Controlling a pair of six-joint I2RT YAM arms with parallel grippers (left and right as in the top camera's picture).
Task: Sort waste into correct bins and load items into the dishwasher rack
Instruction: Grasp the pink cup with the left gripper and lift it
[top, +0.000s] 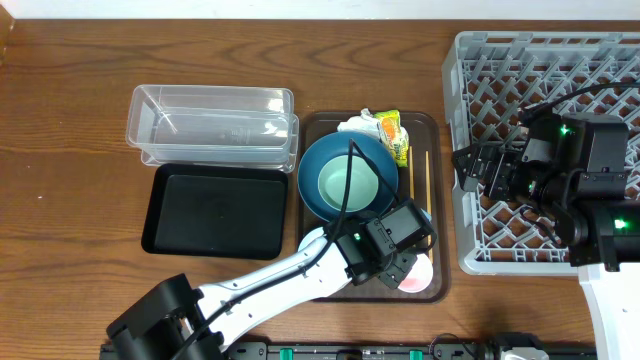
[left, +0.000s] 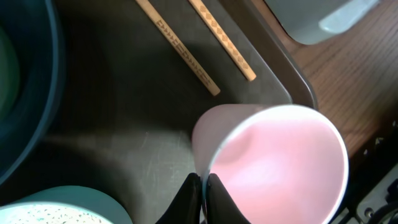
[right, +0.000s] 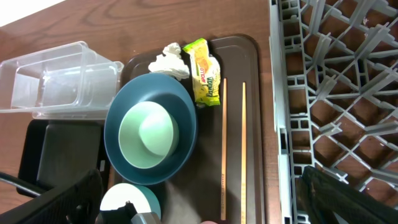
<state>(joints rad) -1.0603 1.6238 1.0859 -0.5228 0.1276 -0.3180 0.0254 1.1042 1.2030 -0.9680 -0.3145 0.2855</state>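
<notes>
Pink cup (left: 273, 168) is filling the lower right of your left wrist view, its open mouth turned toward the lens. Your left gripper (left: 204, 186) is closing on it: the two dark fingers (left: 193, 199) are pinching the cup's wall at the rim, one inside and one outside. The cup is sitting at the near right corner of the brown tray (top: 330, 125); you cannot tell from these views whether its base is touching the tray or not.

Just beyond the cup, the two chopsticks (left: 177, 46) are lying side by side on the tray floor, close together but apart from the cup. To the left of them the dark-blue bowl (top: 320, 170) is resting on the tray with the mint-green bowl (top: 345, 180) nested inside it. A white bowl (right: 127, 199) is sitting just in front of the blue one, mostly hidden under your left arm from overhead. At the far end of the tray the tissue (right: 168, 59) and the snack wrapper (right: 206, 78) are lying beside each other, the wrapper on the right.

Left of the tray, the clear tub (top: 210, 125) is standing at the back and the black tray (top: 215, 210) is lying in front of it, both on the wooden surface (top: 80, 100).

Your right gripper (top: 468, 170) is hovering at the left wall of the rack (top: 540, 60), which is standing right of the brown tray. Its fingers (right: 348, 199) are spread wide apart and are holding nothing.
</notes>
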